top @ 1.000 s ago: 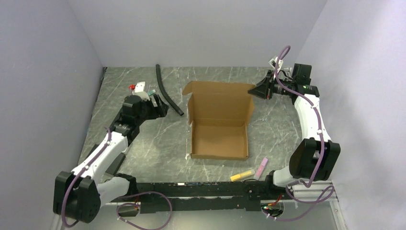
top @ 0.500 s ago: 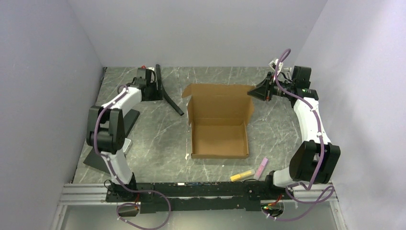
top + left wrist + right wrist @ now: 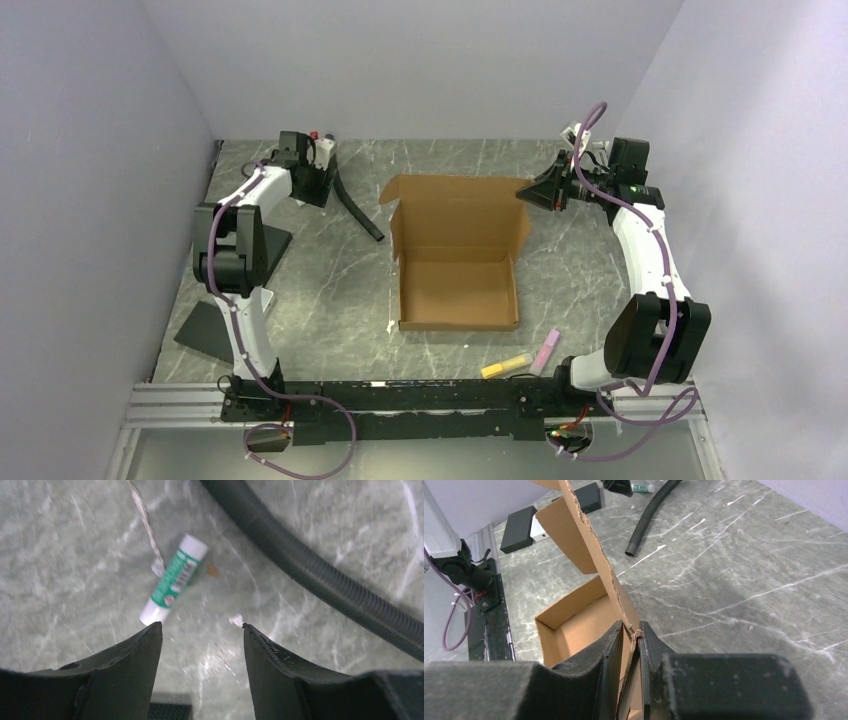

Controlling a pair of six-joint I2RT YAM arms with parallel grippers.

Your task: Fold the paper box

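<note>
The left claw [image 3: 202, 630] had swung off to the desk's [image 3: 320, 285] far-left corner, open over a green tube [image 3: 173, 578]. The right claw [image 3: 634, 636] kept pinching the paper box [image 3: 458, 265] flap mid-desk, so folding looked stalled.

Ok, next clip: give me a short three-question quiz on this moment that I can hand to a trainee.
1. True or false: the right gripper is shut on an edge of the paper box.
2. What lies on the table just ahead of the open left gripper? A) a green-and-white tube B) scissors C) a tape roll
3. Fill in: the black hose lies on the ___ arm's side of the paper box.
Key: 1 true; 2 A; 3 left.
</note>
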